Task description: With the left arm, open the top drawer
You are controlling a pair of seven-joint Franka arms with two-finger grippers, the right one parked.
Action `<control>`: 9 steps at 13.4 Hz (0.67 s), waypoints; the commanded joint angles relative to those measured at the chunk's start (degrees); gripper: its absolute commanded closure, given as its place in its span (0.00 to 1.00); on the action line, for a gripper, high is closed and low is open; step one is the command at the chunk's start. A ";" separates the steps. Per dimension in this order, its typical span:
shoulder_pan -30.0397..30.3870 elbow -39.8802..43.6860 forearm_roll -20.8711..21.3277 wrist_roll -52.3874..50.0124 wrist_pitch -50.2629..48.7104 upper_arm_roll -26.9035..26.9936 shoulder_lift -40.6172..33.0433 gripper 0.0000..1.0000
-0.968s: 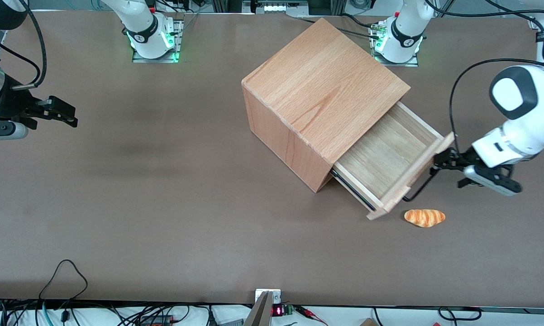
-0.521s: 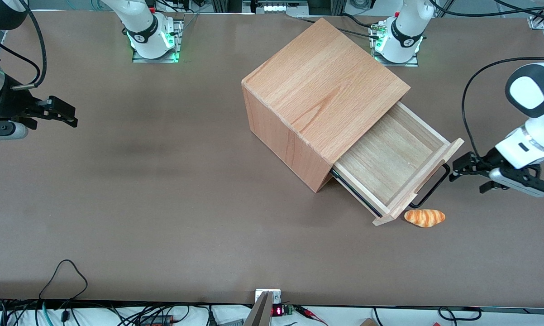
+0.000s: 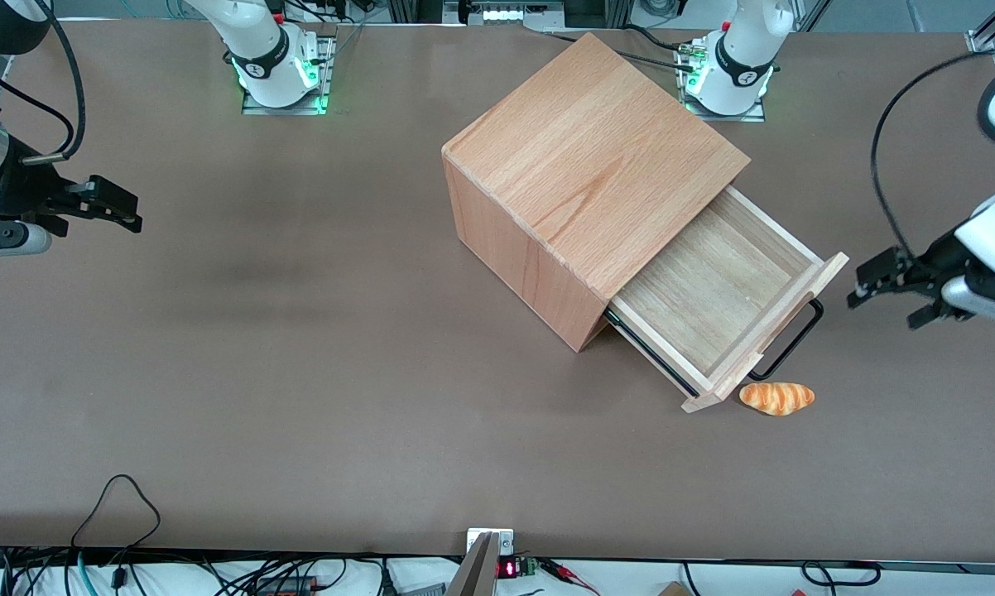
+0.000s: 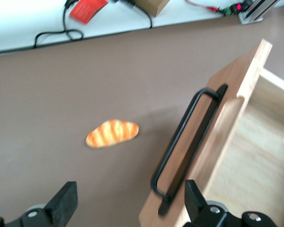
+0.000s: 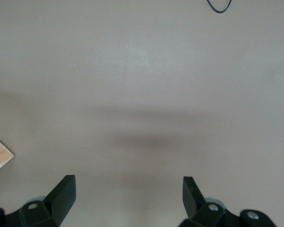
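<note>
The top drawer point(image 3: 713, 294) stands pulled well out of the wooden cabinet point(image 3: 588, 165), its light-wood tray bare inside. Its flat front carries a thin black bar handle point(image 3: 791, 341) point(image 4: 182, 142). My left arm's gripper point(image 3: 866, 285) point(image 4: 130, 205) hovers open, off the handle, a short way out from the drawer front toward the working arm's end of the table. Nothing lies between its fingers point(image 4: 64, 203); in the left wrist view the drawer front point(image 4: 213, 132) and handle show ahead of them.
A small orange bread roll point(image 3: 776, 397) point(image 4: 112, 134) lies on the brown table point(image 3: 299, 372) just by the drawer front's nearer corner. Arm bases point(image 3: 729, 66) stand at the table edge farthest from the front camera. Cables run along the nearer edge.
The gripper let go of the handle and drew away toward the working arm's end of the table, rising slightly. The drawer slid a little farther out, then stayed still.
</note>
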 commanded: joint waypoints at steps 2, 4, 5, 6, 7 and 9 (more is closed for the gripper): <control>0.06 -0.38 8.01 -10.22 -11.88 -0.13 -6.26 0.00; 0.06 -0.29 10.72 -14.64 -15.34 -0.65 -8.11 0.00; -0.03 -0.29 11.87 -15.26 -16.83 -1.00 -9.08 0.00; -0.20 -0.20 11.97 -15.27 -18.59 -1.36 -9.70 0.00; -0.20 -0.20 12.06 -15.27 -19.65 -1.53 -10.57 0.00; -0.20 -0.20 13.28 -15.27 -20.44 -1.62 -11.46 0.00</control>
